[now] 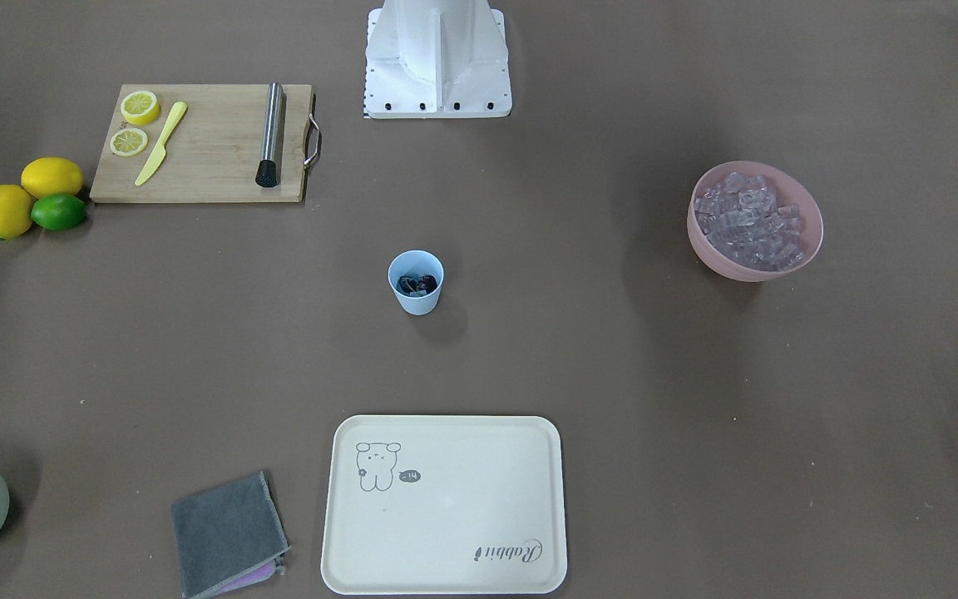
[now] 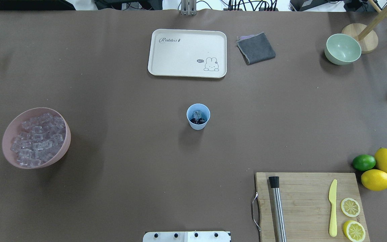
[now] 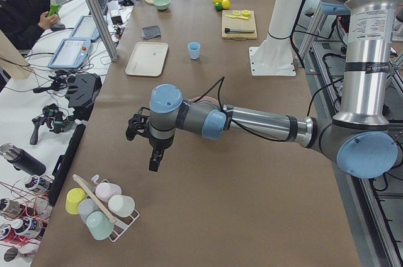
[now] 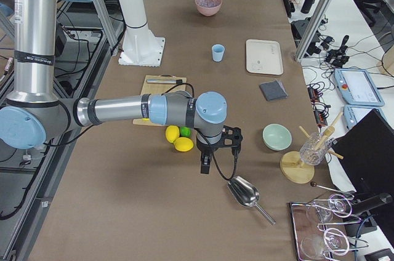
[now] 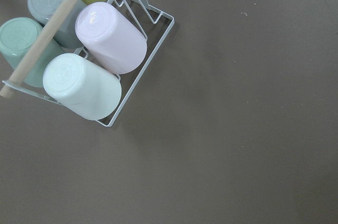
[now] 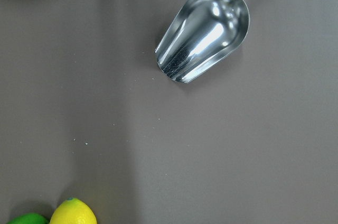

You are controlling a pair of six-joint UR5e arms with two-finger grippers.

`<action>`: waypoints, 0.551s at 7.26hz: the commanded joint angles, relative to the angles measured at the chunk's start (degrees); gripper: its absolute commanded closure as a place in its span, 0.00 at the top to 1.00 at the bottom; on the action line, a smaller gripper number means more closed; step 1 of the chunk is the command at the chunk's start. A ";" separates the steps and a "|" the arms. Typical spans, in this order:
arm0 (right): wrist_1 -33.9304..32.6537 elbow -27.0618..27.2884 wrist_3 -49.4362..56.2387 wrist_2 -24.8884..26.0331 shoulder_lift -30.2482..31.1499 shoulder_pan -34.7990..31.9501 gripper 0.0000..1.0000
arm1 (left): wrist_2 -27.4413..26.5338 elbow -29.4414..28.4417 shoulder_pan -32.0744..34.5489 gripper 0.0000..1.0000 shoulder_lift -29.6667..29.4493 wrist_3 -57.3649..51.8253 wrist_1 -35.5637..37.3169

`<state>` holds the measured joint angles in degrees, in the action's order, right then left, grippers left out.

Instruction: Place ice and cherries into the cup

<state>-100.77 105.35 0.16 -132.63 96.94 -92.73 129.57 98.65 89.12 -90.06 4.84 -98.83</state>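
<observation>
1. Ice point(image 2: 37, 139) heaped in pink bowl point(image 2: 9, 134) at counter's point(image 2: 129, 101) left side, well apart from cup point(image 2: 197, 126).
2. Left end effector point(image 3: 153, 164) hangs above counter near racked tumblers point(image 5: 111, 39); can't tell its opening, but it holds nothing.
3. Right end effector point(image 4: 205, 166) hangs above counter near metal scoop point(image 6: 206, 34); opening can't tell either.
4. Cup upright, mid-counter.
5. Cherries point(image 2: 197, 121) inside cup, clear cube on top.

Even overhead light fills the room; the cup point(image 2: 198, 116) casts a soft, short shadow, while glare streaks the sharply focused metal scoop point(image 6: 203, 34).
</observation>
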 commanded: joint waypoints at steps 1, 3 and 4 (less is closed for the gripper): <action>0.05 -0.06 0.10 0.00 0.00 0.00 1.00 | 0.07 -0.13 0.00 0.98 0.49 0.00 -0.13; 0.05 0.03 0.19 0.00 0.17 0.00 1.00 | 0.07 -0.04 0.00 0.98 0.67 0.00 -0.40; -0.04 0.03 0.19 -0.09 0.26 0.00 1.00 | 0.07 -0.21 0.00 0.98 0.76 -0.18 -0.40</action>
